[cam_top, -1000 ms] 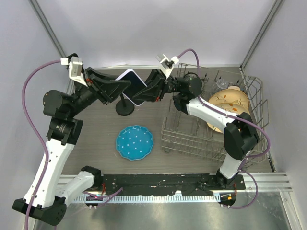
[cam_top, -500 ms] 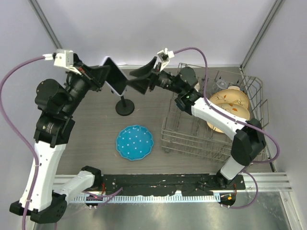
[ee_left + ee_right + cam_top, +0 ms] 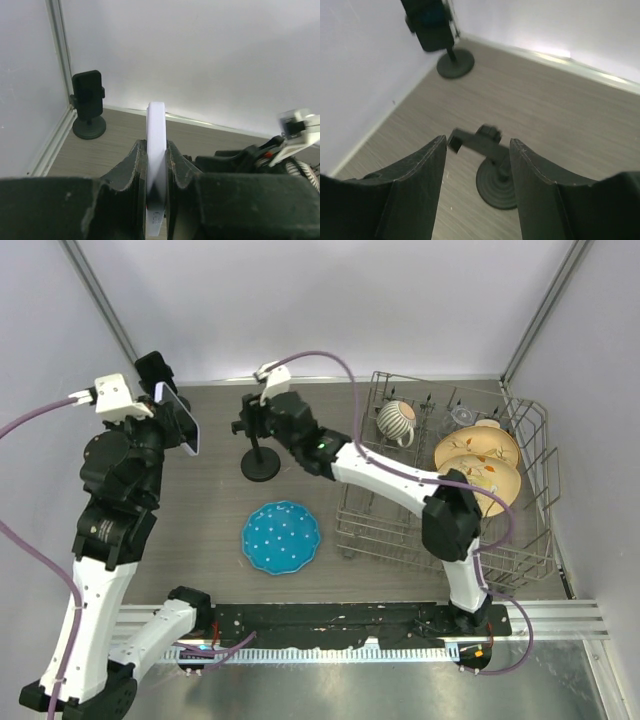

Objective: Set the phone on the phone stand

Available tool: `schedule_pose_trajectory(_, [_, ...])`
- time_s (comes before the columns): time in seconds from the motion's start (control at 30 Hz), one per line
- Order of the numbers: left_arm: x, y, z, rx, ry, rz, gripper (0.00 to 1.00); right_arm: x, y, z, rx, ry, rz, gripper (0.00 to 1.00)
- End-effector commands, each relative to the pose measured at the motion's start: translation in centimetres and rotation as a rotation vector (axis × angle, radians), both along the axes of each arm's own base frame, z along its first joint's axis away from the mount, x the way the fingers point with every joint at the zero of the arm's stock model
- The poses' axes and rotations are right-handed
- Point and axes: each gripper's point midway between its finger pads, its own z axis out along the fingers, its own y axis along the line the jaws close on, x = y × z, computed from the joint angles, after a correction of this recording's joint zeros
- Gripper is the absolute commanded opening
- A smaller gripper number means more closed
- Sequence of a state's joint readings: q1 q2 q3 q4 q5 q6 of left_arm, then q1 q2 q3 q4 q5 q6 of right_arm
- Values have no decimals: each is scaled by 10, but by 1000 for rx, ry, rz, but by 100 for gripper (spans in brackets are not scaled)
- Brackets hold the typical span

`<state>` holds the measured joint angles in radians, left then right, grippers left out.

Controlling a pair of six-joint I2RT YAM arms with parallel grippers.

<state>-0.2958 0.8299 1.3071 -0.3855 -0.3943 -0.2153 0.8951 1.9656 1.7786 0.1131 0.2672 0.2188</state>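
From above, the left tool point(image 3: 168, 415) is clamped on the phone point(image 3: 186, 432), holding it up off the counter point(image 3: 200, 500). The phone stand point(image 3: 261, 468) sits well to that tool's right, just under the right tool point(image 3: 243, 427). Left wrist: the phone point(image 3: 156, 130) stands on edge, pinched between the tool's fingers. Right wrist: the right tool point(image 3: 477, 145) is spread wide, and the phone stand point(image 3: 492, 182) lies just beyond its tips, touching neither

The left gripper point(image 3: 156, 152) pinches a white phone point(image 3: 156, 122) edge-on between its fingers. A black stand point(image 3: 88, 107) sits in the far left corner. At right is a blurred white part point(image 3: 300, 127), possibly the other arm.
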Motion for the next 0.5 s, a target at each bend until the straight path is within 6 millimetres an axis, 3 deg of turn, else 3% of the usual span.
schedule_pose_trajectory(0.0, [12,-5,17,13,-94,-15,0,6,-3,-6,-149,-20,-114,57])
schedule_pose_trajectory(0.2, [21,-20,-6,-5,-85,-80,0,2,0,-16,-187,-15,-121,58])
schedule_pose_trajectory(0.47, [29,-29,-19,12,-57,-125,0,5,-6,-23,-222,-32,-141,52])
